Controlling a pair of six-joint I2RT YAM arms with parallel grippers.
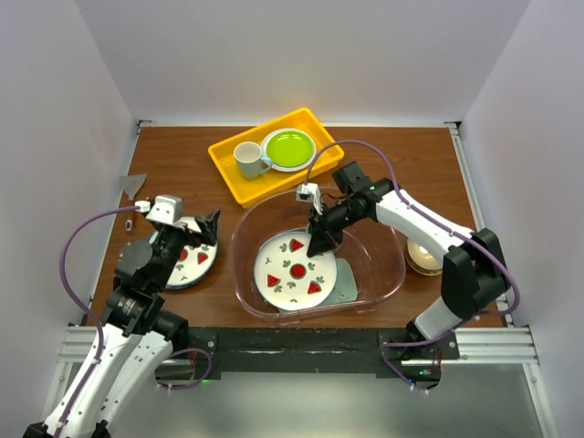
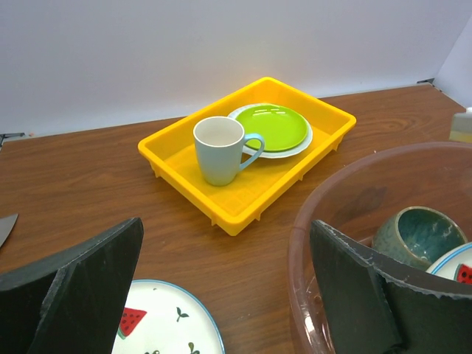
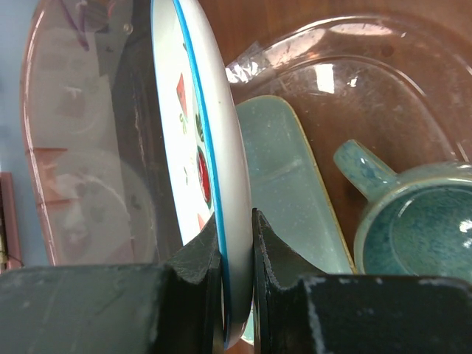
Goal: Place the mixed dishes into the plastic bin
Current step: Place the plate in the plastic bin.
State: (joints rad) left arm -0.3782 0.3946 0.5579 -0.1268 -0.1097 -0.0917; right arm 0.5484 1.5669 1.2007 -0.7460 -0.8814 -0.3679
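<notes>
Top view: right hand (image 1: 319, 239) was clamped on white plate (image 1: 297, 271) inside plastic bin (image 1: 402, 266), at the front edge of the table (image 1: 420, 173).
Left wrist: left hand (image 2: 225, 236) stood apart above second plate (image 2: 166, 324), front-left.
Right wrist: plate rim was pinched, with mint tray (image 3: 284, 184) and teal mug (image 3: 420, 236) beside it.

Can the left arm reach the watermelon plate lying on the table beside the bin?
Probably yes: the left gripper hangs open directly above that watermelon plate, nothing lies on it, and the plastic bin stands to its side.
</notes>
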